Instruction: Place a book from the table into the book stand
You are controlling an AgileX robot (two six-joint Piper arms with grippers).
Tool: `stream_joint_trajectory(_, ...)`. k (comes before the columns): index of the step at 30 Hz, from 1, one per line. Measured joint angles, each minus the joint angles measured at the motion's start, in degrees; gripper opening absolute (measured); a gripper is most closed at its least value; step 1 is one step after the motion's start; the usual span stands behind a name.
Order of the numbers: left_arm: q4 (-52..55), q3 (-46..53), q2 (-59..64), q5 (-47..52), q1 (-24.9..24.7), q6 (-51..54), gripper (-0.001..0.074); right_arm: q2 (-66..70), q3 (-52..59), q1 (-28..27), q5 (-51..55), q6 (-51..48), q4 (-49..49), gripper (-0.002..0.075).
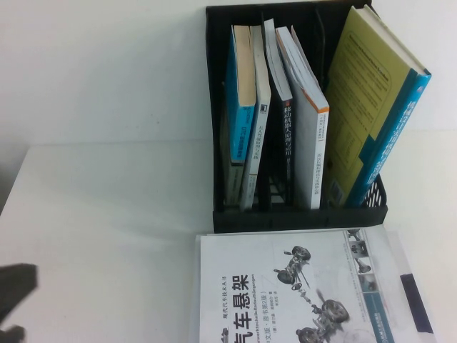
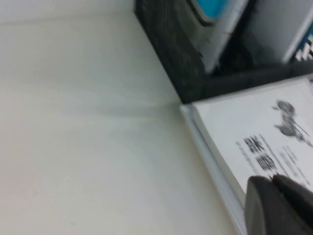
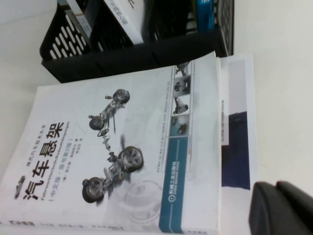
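Note:
A white book with a car-suspension picture point(image 1: 285, 286) lies flat on the white table just in front of the black book stand point(image 1: 300, 214). It also shows in the left wrist view point(image 2: 244, 122) and the right wrist view point(image 3: 122, 147). My left gripper point(image 2: 274, 178) is shut and empty, above the bare table, well left of the book. A dark piece of the left arm point(image 1: 16, 293) shows at the lower left in the high view. My right gripper point(image 3: 276, 185) is shut and empty, just off the book's right side; it is out of the high view.
The stand holds several upright books: a blue one point(image 1: 241, 100), a white one with an orange band point(image 1: 310, 136), and a yellow-green one point(image 1: 371, 107) leaning at the right. A second white book with a dark blue patch point(image 1: 410, 279) lies under the first.

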Motion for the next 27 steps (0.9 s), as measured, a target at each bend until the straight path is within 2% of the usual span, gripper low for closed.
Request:
stream_joint_trajectory(3, 0.53, 4.03, -3.96, -5.44, 7.95, 0.13, -0.0001, 0.0, 0.0, 0.0, 0.69, 0.0, 0.0, -0.0002)
stream_joint_trajectory(8, 1.04, 18.91, -12.47, -24.46, 21.77, 0.25, -0.0001, 0.0, 0.14, 0.0, 1.46, 0.0, 0.13, -0.0002)
stream_joint_trajectory(12, -0.59, 29.65, -20.63, -30.86, 29.21, -1.79, -0.0001, 0.0, 0.14, 0.0, 1.59, 0.0, 0.13, -0.0002)
stream_joint_trajectory(20, -4.07, 41.21, -32.49, -30.05, 37.92, -5.24, -0.0002, 0.0, 0.18, 0.0, 1.59, 0.0, 0.15, -0.0003)
stream_joint_trajectory(27, -4.28, 42.91, -32.76, -28.69, 38.85, -5.37, -0.0002, 0.0, 0.18, 0.0, 1.6, 0.0, 0.15, -0.0003)
